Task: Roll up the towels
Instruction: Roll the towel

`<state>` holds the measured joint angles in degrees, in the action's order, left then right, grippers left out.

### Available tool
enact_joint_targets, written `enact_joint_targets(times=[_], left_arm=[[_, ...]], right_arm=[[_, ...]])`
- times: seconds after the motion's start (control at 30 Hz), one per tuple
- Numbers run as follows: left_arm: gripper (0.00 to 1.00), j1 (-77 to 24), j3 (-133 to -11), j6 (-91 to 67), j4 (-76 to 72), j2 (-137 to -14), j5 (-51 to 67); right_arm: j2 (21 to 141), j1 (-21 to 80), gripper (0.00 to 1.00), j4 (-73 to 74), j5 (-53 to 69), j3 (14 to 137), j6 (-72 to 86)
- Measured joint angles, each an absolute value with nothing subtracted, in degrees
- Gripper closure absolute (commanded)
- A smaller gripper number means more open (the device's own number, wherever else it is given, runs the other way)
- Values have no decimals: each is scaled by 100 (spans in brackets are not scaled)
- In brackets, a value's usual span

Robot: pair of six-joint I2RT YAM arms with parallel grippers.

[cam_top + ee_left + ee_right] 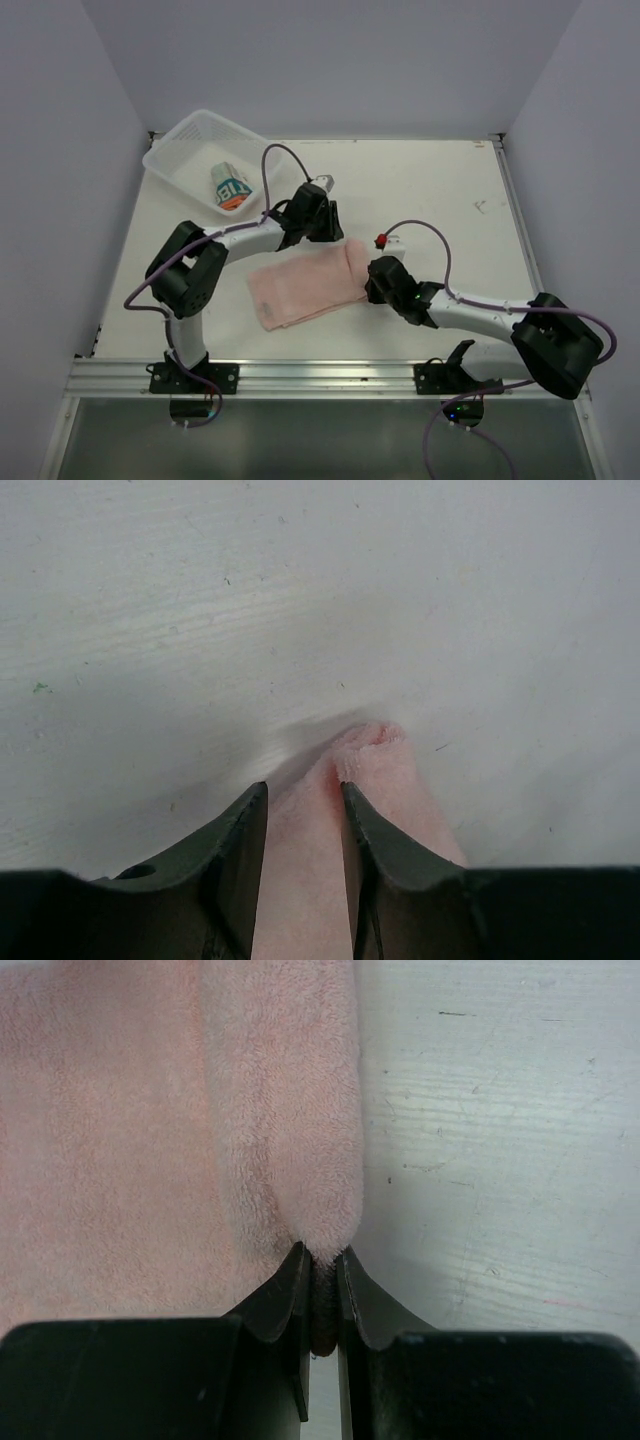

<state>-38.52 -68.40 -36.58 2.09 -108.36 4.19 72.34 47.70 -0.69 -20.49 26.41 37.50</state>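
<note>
White scuffed tabletop [450, 200], nothing grippy about it. Toward the front edge my right gripper [320, 1255] is pinched shut on the folded lip of the fluffy pink towel [300, 285]. The left gripper [305, 792] straddles its far corner, jaws apart. With only one end held, I reckon that soft fold skews or flops open. The printed towel [230, 187] sits bundled in the mesh basket [170, 160], far-left corner.

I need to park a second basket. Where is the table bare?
Bare: the far right of the table, beyond the right arm; also the far middle, right of the basket. Crowded: the centre, where the left arm and right arm meet at the pink towel.
</note>
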Motion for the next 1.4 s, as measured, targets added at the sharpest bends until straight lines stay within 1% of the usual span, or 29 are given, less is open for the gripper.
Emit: enact_joint_targets(times=[0.13,0.33,0.37,0.47,0.53,0.57,0.63,0.67,0.77,0.87,1.13,1.4], left_arm=[[61,-3830,-6746,-3658,276,-10648,399],[69,-3830,-6558,-3673,305,-10294,438],[72,-3833,-6493,-3688,276,-10208,497],[78,-3863,-6237,-3778,108,-10009,679],[80,-3918,-6093,-3854,-8,-9961,757],[84,-3970,-6031,-3894,-64,-9961,801],[88,-4123,-5942,-4003,-117,-9963,899],[93,-4211,-5924,-4027,-128,-9968,941],[100,-4442,-5924,-4147,-239,-10036,1035],[100,-4584,-5920,-4244,-246,-10132,1085],[100,-4593,-5741,-4366,-222,-10173,1002],[100,-4593,-5398,-4397,-351,-9970,945]], right_arm=[[7183,4851,100,1,-2196,2641,3747],[7181,5210,100,220,-2676,2694,3717],[7183,5315,100,305,-2803,2735,3704],[7207,5610,100,489,-3109,2875,3680],[7269,5791,100,626,-3321,3004,3675],[7312,5867,100,663,-3402,3061,3673],[7373,6014,100,731,-3575,3135,3680],[7397,6086,100,788,-3671,3168,3682],[7461,6250,100,928,-3872,3232,3688],[7518,6383,100,1050,-4040,3308,3701],[7581,6619,100,1326,-4412,3472,3804],[7695,6689,100,1507,-4543,3520,3981]])
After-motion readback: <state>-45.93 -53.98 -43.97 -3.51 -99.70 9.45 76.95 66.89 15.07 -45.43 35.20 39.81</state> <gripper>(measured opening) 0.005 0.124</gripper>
